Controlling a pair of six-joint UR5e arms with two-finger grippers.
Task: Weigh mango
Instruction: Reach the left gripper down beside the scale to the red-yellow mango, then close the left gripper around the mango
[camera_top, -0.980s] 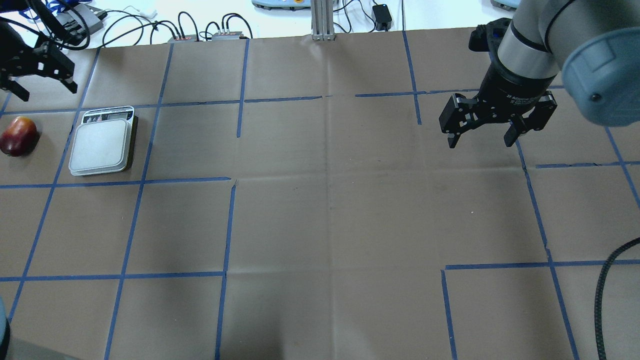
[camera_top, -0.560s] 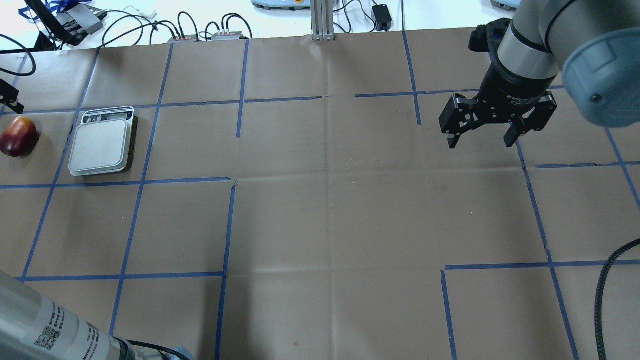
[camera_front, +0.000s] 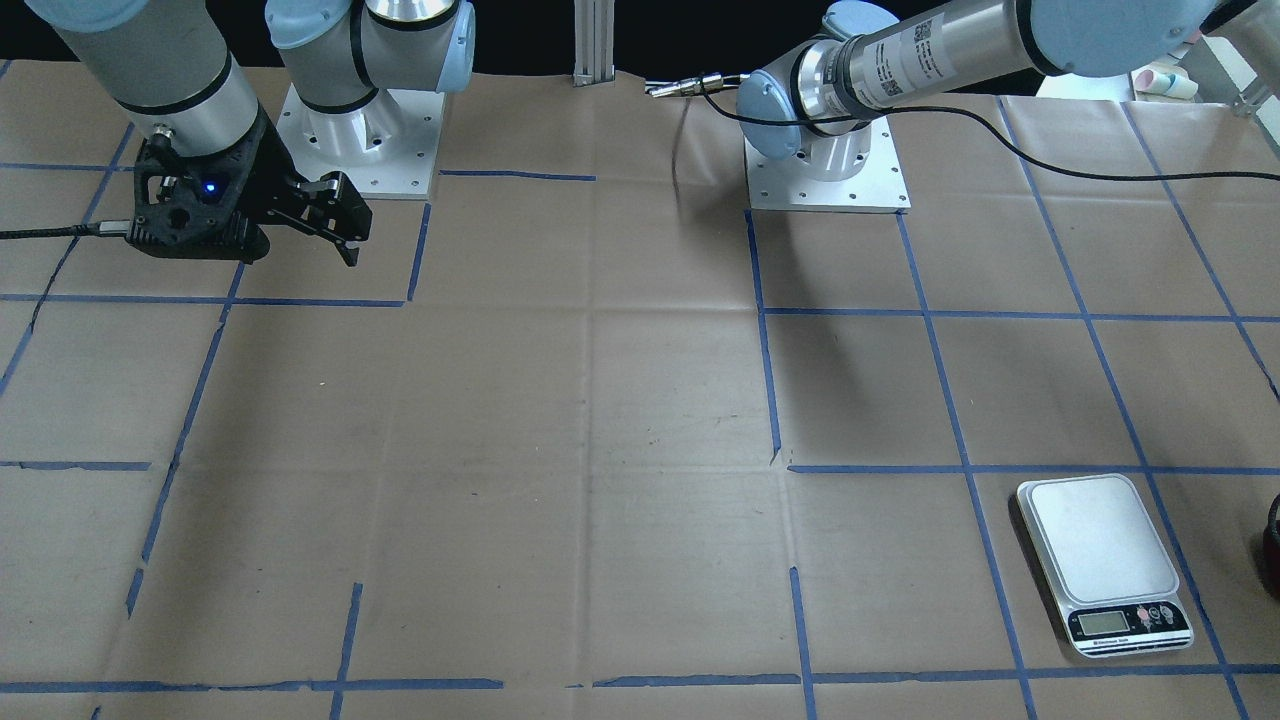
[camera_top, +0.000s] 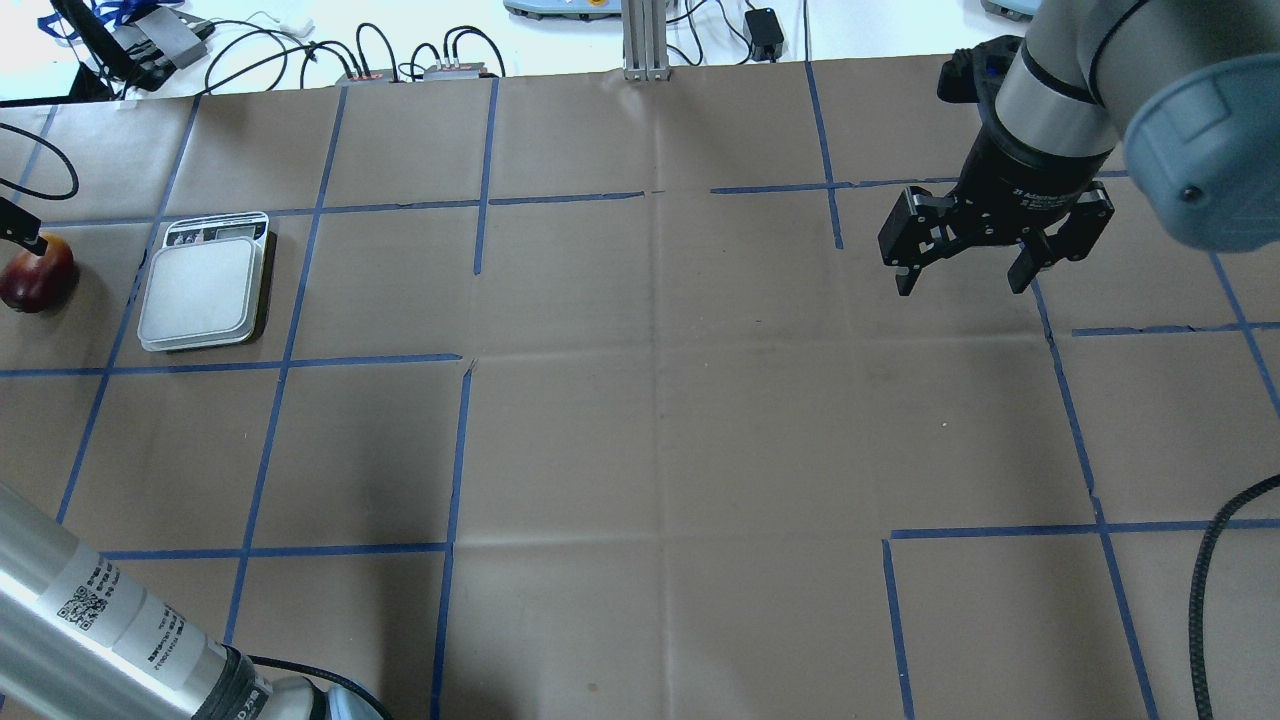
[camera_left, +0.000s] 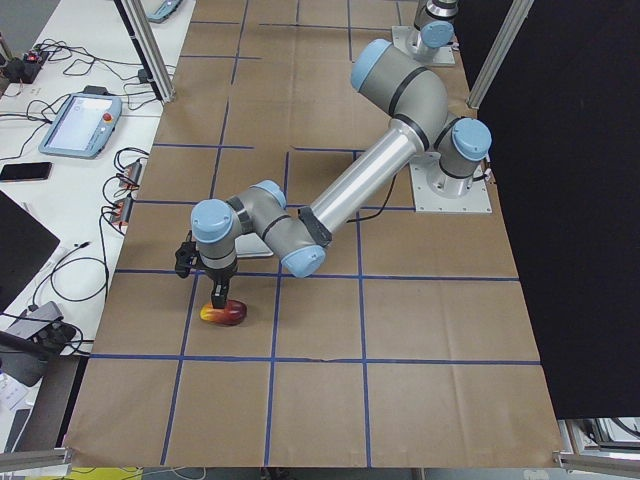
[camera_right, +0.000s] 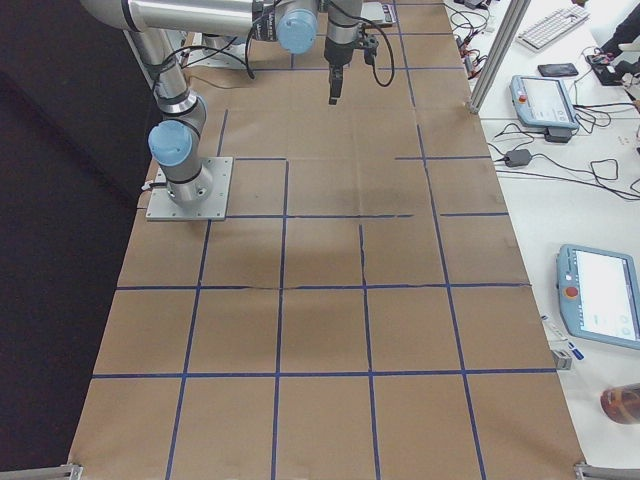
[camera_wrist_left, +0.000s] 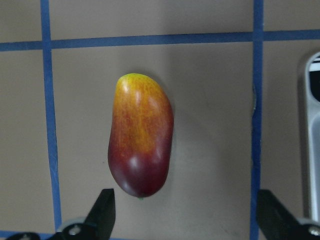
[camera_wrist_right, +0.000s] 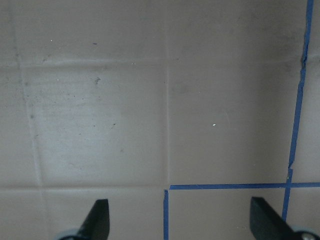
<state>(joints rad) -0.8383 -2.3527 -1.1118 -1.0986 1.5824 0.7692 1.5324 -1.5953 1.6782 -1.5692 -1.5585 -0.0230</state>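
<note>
The mango (camera_wrist_left: 141, 135), dark red shading to orange-yellow at its far end, lies on the brown paper at the table's far left (camera_top: 35, 275), left of the white scale (camera_top: 205, 290). My left gripper (camera_wrist_left: 185, 212) hangs open just above it, its fingers wide apart on either side of the dark red end, not touching. The exterior left view shows the left gripper (camera_left: 218, 295) right over the mango (camera_left: 224, 313). My right gripper (camera_top: 960, 272) is open and empty, hovering above bare paper at the far right.
The scale's edge shows at the right of the left wrist view (camera_wrist_left: 312, 140). The left arm's forearm (camera_top: 90, 610) crosses the near left corner. Cables and boxes (camera_top: 400, 60) lie beyond the table's far edge. Blue tape lines grid the paper.
My left gripper has moved left from behind the scale and down over the mango. The left forearm has swung into the near left corner. The right arm has not moved.
</note>
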